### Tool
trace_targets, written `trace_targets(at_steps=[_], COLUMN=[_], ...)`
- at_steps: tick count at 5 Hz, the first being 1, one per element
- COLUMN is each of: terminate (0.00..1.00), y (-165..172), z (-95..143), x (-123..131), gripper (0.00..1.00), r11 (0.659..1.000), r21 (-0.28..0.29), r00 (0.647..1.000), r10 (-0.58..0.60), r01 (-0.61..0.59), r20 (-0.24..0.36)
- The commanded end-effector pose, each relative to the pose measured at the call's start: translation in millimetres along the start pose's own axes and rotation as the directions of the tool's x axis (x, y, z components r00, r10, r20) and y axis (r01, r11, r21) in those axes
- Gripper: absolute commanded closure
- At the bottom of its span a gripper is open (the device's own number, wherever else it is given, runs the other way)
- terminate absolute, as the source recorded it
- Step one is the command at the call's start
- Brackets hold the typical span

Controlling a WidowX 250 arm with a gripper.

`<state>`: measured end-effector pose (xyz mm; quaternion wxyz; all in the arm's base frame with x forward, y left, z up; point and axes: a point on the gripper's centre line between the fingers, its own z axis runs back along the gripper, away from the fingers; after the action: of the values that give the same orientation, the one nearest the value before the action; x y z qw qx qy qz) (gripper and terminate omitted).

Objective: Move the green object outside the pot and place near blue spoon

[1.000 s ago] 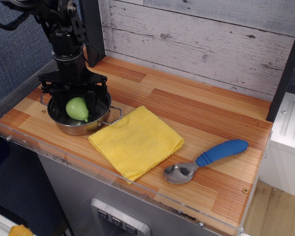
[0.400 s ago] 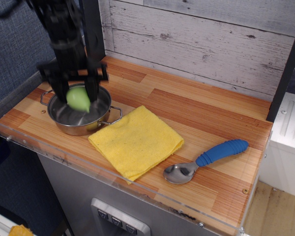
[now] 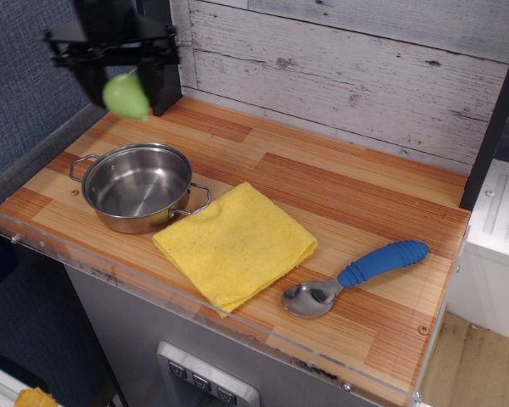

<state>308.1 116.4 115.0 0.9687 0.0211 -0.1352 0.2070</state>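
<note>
My gripper is shut on the green object, a small light-green pear-shaped toy, and holds it high above the left end of the counter. The steel pot with two wire handles stands below it, and nothing lies inside. The blue spoon lies at the front right of the counter, metal bowl toward the left, blue ribbed handle toward the right.
A yellow cloth lies between the pot and the spoon. A clear plastic rim runs along the wooden counter's front edge. A plank wall stands behind. A dark post rises at the right.
The gripper closed on the green object inside the pot and lifted it straight up, well clear of the pot. Pot, cloth and spoon have not moved.
</note>
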Motion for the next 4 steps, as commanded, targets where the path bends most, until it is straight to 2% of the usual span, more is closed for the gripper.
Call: trace_targets(at_steps=[1,2,3,4], terminate=[0.00,0.00,0.00,0.00], y=[-54.5,-89.2,-112.4,-134.3], z=[26.9,21.2,9.9,-13.6], x=[11.5,20.0,24.2,21.9], gripper=[1.00,1.00,1.00,1.00], r11=[0.991,0.980,0.965,0.940], r21=[-0.063,-0.095,-0.087,-0.077], r00=[0.990,0.982,0.966,0.942], r10=[-0.111,-0.165,-0.240,-0.327], r01=[0.117,0.173,0.247,0.333], r20=[0.088,0.090,0.092,0.074])
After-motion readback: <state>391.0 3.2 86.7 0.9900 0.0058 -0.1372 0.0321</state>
